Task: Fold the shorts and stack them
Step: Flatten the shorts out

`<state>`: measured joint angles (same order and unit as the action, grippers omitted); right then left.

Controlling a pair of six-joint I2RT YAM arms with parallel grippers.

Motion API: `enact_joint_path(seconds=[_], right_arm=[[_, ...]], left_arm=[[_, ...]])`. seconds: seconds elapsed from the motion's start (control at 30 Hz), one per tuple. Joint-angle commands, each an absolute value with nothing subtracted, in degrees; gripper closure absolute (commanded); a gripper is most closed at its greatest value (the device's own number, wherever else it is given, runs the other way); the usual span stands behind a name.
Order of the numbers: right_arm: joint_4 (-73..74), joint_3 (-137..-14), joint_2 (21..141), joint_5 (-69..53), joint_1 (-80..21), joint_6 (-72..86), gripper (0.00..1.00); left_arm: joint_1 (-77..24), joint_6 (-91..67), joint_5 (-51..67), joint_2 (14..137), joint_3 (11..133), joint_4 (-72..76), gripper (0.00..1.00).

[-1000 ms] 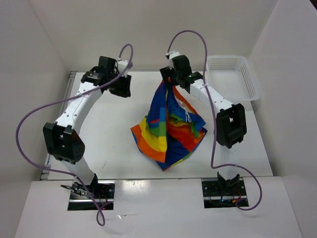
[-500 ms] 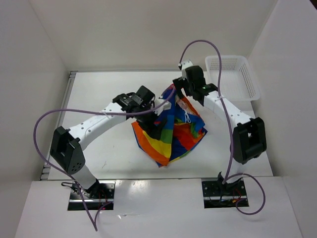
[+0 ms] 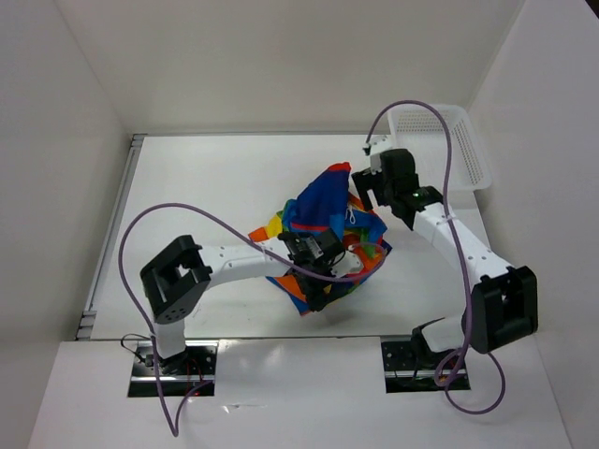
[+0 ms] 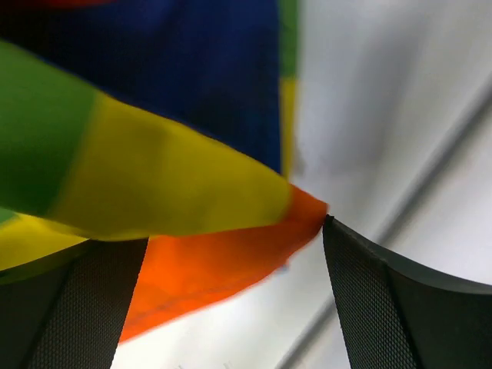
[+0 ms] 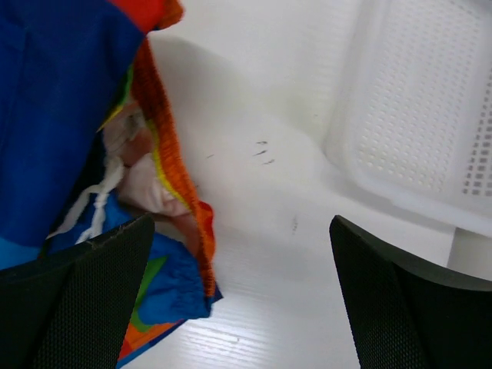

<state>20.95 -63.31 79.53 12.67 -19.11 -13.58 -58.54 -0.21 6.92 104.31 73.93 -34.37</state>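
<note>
Shorts (image 3: 323,192) bunched on table (image 3: 206,187); left gripper (image 4: 234,300), jaws apart, at an orange fold; right gripper (image 5: 242,300), jaws apart, alongside.

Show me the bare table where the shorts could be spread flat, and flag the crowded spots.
Widest: the table left of the shorts, up to the wall. A narrower strip lies behind the shorts, toward the back wall. Crowded: the centre, left gripper at the fabric, and the right, with right gripper and basket.
</note>
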Motion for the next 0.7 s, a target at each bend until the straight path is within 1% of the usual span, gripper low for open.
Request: enact_joint_path(seconds=[0.0, 0.13, 0.17, 0.2, 0.23, 0.27, 0.3, 0.37, 0.4, 0.43, 0.57, 0.67], right_arm=[[19.68, -62.58, 75.59, 11.96, -15.22, -13.01, 0.0], [19.69, -59.42, 72.52, 11.43, -13.89, -13.01, 0.0], [19.69, -58.63, 71.81, 11.43, -13.89, -13.01, 0.0], [19.69, -57.23, 70.5, 10.9, -13.36, -12.49, 0.0], [20.21, -56.61, 69.88, 10.9, -13.36, -12.48, 0.0], [20.21, -55.56, 69.26, 10.38, -12.75, -12.48, 0.0], [20.21, -55.55, 69.26, 10.37, -12.74, -11.96, 0.0], [20.21, -54.84, 67.77, 10.37, -12.74, -11.95, 0.0], [20.21, -54.23, 67.76, 10.37, -12.74, -11.95, 0.0], [20.21, -54.23, 67.76, 10.37, -12.74, -11.95, 0.0], [20.21, -54.23, 68.38, 8.36, -12.74, -11.95, 0.0], [20.21, -54.23, 68.91, 7.12, -12.74, -11.95, 0.0]], left_arm=[[-58.45, 0.0, -3.94, 106.08, 74.79, -25.32, 0.0], [-59.06, 0.0, -6.06, 106.7, 76.03, -24.7, 0.0], [-59.58, 0.0, -6.59, 107.4, 75.16, -24.7, 0.03], [-59.59, 0.0, -6.59, 108.27, 75.15, -24.7, 0.08], [-59.59, 0.0, -7.2, 108.89, 74.45, -24.7, 0.19], [-59.59, 0.0, -8.34, 108.9, 73.92, -24.7, 0.32], [-59.59, 0.0, -8.35, 109.77, 73.92, -24.7, 0.55], [-59.59, 0.0, -8.87, 109.78, 73.92, -26.18, 0.74], [-59.59, 0.0, -8.88, 109.78, 73.92, -26.71, 0.93], [-59.59, 0.0, -9.4, 108.99, 73.92, -26.72, 1.0], [-58.81, 0.0, -12.12, 103.81, 75.4, -28.29, 1.0], [-55.74, 0.0, -12.13, 101.35, 81.28, -32.25, 1.0]])
